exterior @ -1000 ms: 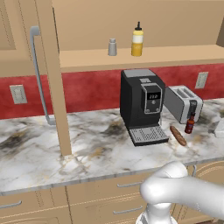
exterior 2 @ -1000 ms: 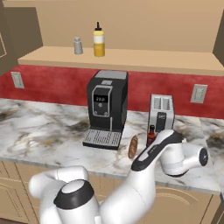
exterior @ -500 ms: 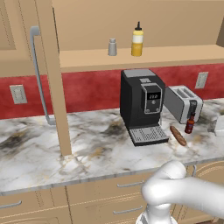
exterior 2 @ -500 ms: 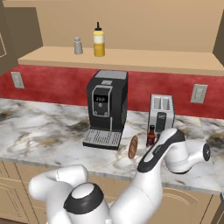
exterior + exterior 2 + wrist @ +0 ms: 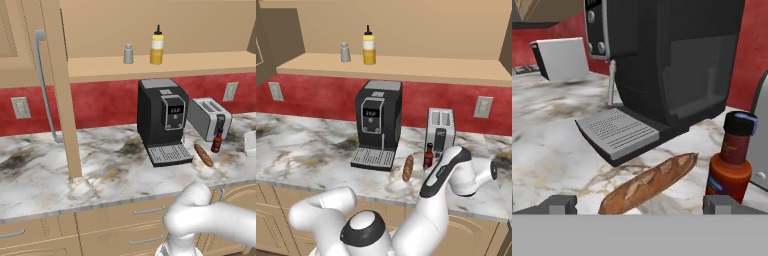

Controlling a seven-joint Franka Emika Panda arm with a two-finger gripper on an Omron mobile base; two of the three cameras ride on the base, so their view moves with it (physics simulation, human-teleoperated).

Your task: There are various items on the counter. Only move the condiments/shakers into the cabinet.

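Observation:
A dark red sauce bottle with a black cap stands on the marble counter, in front of my right fingertip. My gripper is open, low over the counter, with the near end of the brown baguette lying between its fingertips. The bottle and baguette sit between the coffee machine and the toaster. Up in the cabinet, the yellow squeeze bottle and the grey shaker stand side by side on the shelf.
The black coffee machine with its drip tray stands just behind the baguette. The silver toaster is right of the sauce bottle. The open cabinet door with its long grey handle hangs at the left. A white box sits farther along the counter.
My arm's wrist has drifted slightly to the right in the right base view. The bottles, shaker and baguette have not moved, and the gripper stays open.

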